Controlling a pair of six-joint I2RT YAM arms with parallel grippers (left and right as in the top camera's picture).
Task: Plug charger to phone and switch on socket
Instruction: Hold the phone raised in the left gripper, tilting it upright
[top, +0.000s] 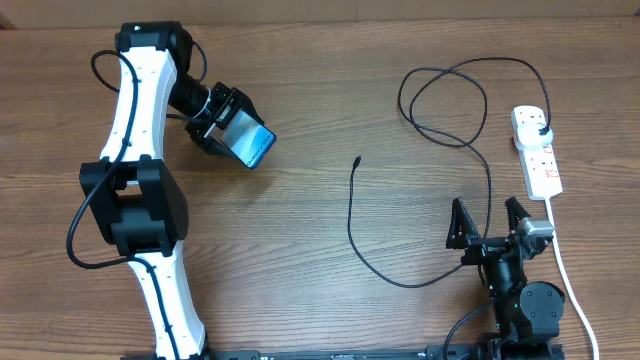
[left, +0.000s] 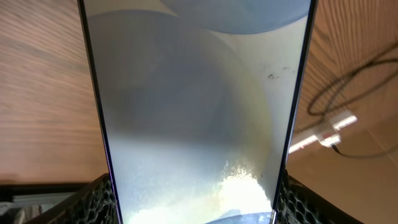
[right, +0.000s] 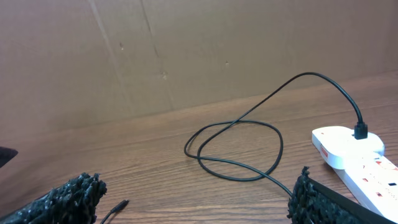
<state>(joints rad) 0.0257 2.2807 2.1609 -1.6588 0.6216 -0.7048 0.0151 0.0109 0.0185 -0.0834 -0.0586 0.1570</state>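
Two arms shared the table (top: 300, 310) in front of you, and only one of them was free. Your left gripper (top: 233, 128), at 10 o'clock on the overhead view, was clamped across the phone (top: 254, 146). The phone's long axis ran 10 to 4, with its free end aimed at 4. Your right gripper (top: 488, 226), down at 4 o'clock, stood spread wide and empty. The socket (top: 541, 165) lay at 3 o'clock, just beyond that gripper, with the charger (top: 350, 215) already plugged into its far end. What mattered was the connector tip (top: 358, 160). It lay on the table between the two grippers, at 3 o'clock from the phone and 10 o'clock from your right gripper. Its last stretch ran 12 to 6, tip toward 12. The empty right arm looked the one to fetch it.
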